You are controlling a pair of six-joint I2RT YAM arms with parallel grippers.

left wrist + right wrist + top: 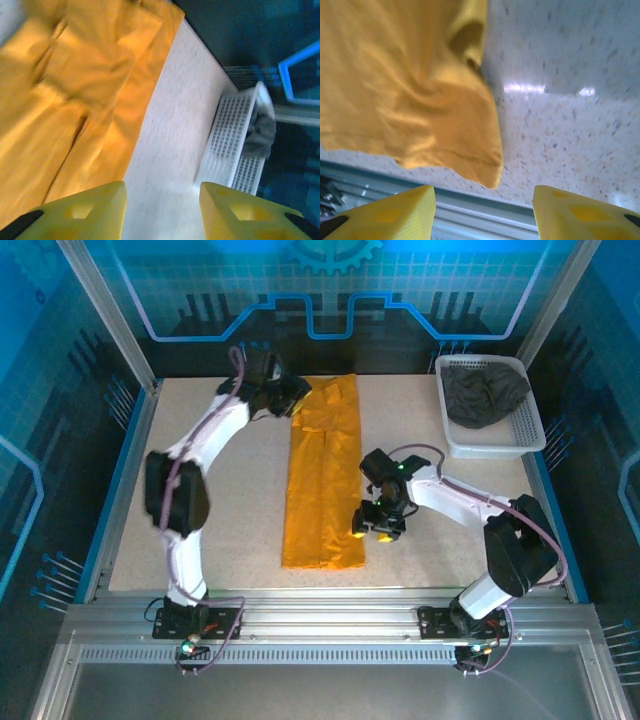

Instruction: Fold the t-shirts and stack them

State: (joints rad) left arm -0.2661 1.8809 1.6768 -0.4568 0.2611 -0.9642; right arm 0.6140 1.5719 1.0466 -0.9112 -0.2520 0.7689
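Note:
The orange-yellow t-shirt (322,475) lies on the table as a long narrow strip running from the back toward the front. My left gripper (287,397) hovers at its far left corner. In the left wrist view its fingers (95,212) stand apart over bare table beside the orange fabric (75,90), so the gripper (162,200) is open and holds nothing. My right gripper (379,527) sits just right of the strip's near end. It (484,200) is open too, with the shirt's corner (470,160) lying ahead of it, untouched. The dark grey t-shirt (485,392) is bunched in the basket.
The white mesh basket (530,425) stands at the table's back right corner, and its wall (225,135) also appears in the left wrist view with grey cloth (260,132) inside. An aluminium rail (320,605) borders the near edge. Speckled table top (230,510) lies on both sides of the strip.

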